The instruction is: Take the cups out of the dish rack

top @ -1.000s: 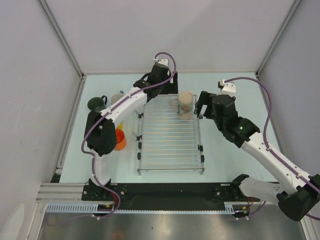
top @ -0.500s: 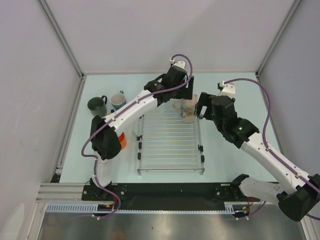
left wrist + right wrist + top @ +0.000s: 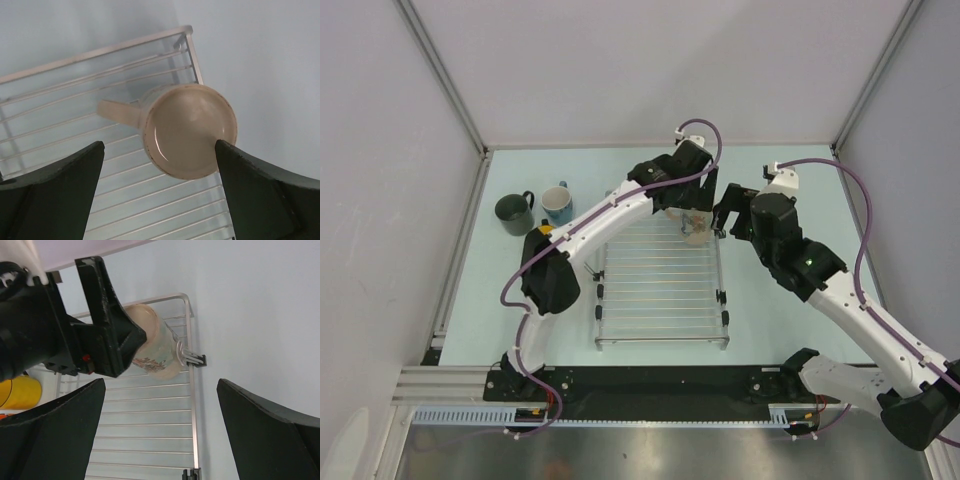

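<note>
Beige mug (image 3: 187, 130) sitting below left gripper (image 3: 159, 150), mouth up, on far right corner of dish rack (image 3: 660, 290). Gripper jaws standing wide either side, touching nothing. Left arm (image 3: 610, 210) stretching diagonally over rack's far left corner. Right gripper (image 3: 161, 385) hovering just beyond rack's right edge, jaws likewise gaping, empty.

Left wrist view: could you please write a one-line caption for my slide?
The open left pincer frames the beige mug sitting at a corner of the wire rack.
</note>
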Motion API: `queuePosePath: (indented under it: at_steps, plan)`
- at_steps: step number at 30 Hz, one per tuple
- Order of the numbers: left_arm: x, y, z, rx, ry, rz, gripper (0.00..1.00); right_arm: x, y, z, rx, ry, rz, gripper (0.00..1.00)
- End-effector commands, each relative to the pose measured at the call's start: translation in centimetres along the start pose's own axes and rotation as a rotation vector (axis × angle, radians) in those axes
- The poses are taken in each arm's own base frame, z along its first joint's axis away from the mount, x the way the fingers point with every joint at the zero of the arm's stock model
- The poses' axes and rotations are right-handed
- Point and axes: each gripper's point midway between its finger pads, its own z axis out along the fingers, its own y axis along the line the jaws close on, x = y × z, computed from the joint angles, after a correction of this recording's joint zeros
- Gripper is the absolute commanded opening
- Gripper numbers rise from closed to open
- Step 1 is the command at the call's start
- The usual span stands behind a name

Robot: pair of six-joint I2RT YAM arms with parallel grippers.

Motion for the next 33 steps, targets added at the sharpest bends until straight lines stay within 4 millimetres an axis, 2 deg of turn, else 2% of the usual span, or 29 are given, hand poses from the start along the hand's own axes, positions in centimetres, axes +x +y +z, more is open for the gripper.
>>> queuePosePath:
  at_steps: [1, 6, 15, 25, 33]
  plan:
    - [0.0, -1.4, -0.4, 0.008, -0.004, -0.005, 0.98, -0.7, 0.2, -0.5, -0.012, -0.021, 0.036, 1.0]
    - [0.3, -2.5, 0.3, 0.027, 0.002, 0.003, 0.98, -0.4, 0.2, -0.4, -0.014, -0.012, 0.037, 1.0]
    - [-1.0, -4.0, -1.0, 0.064, -0.053, 0.01, 0.98, -0.1, 0.3, 0.0, -0.016, -0.008, 0.034, 0.99]
    - [-0.8, -5.4, -0.4, 0.096, -0.049, 0.02, 0.98, -0.6, 0.5, -0.3, -0.026, -0.018, 0.039, 1.0]
    - [1.6, -4.7, 2.2, 0.045, 0.007, 0.053, 0.98, -0.9, 0.3, -0.6, -0.023, -0.025, 0.029, 1.0]
